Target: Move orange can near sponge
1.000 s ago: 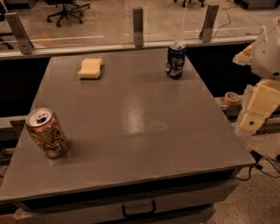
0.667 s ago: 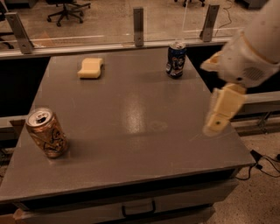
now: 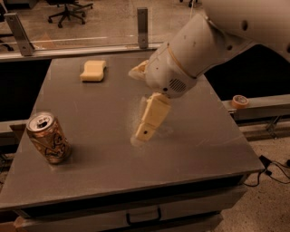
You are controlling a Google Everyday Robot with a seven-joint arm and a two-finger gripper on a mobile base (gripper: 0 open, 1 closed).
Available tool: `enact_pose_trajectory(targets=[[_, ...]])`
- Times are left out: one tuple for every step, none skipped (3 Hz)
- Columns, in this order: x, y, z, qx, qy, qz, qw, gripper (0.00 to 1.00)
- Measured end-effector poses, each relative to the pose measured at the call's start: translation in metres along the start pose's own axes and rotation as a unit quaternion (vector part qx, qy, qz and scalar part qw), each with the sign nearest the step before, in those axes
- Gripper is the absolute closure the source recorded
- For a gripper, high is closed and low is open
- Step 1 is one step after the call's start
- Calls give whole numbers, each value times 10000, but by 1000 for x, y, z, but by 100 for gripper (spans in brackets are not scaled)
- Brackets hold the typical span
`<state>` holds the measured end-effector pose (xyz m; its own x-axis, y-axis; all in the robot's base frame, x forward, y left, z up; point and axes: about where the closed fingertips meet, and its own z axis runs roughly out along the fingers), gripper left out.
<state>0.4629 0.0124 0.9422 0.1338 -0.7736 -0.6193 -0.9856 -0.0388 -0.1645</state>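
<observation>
- Running along the nearest edge, the grey matte metal table (image 3: 90,176) has a drawer front below its top with a dark bar handle (image 3: 142,216).
- The orange-copper aluminium drink can with dark swirly lettering (image 3: 48,138) stands upright at the table's front left. Its silver top and pull tab face up, and nothing touches it.
- The two-finger gripper with cream plastic fingers (image 3: 138,103) hangs over the middle of the table, well apart from the can, on a bulky, smooth white arm (image 3: 204,41).
- One blocky finger (image 3: 152,117) points down, its tip well above the table top; the other (image 3: 137,72) juts out up and to the left. The jaws are spread wide with nothing between them.
- The pale yellow rectangular foam sponge with pinched sides (image 3: 93,71) lies flat at the far left of the table, far from the can.
- An orange tape roll (image 3: 239,100) rests on the ledge to the right.
- Upright metal posts (image 3: 142,26) stand along the far edge; beyond them is a black office chair (image 3: 68,7).
</observation>
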Motion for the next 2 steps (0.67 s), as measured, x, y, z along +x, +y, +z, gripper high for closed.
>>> enact_pose_trajectory(targets=[[-18,1,8,-17,-186,-74,9998,0],[-18,1,8,-17,-186,-74,9998,0]])
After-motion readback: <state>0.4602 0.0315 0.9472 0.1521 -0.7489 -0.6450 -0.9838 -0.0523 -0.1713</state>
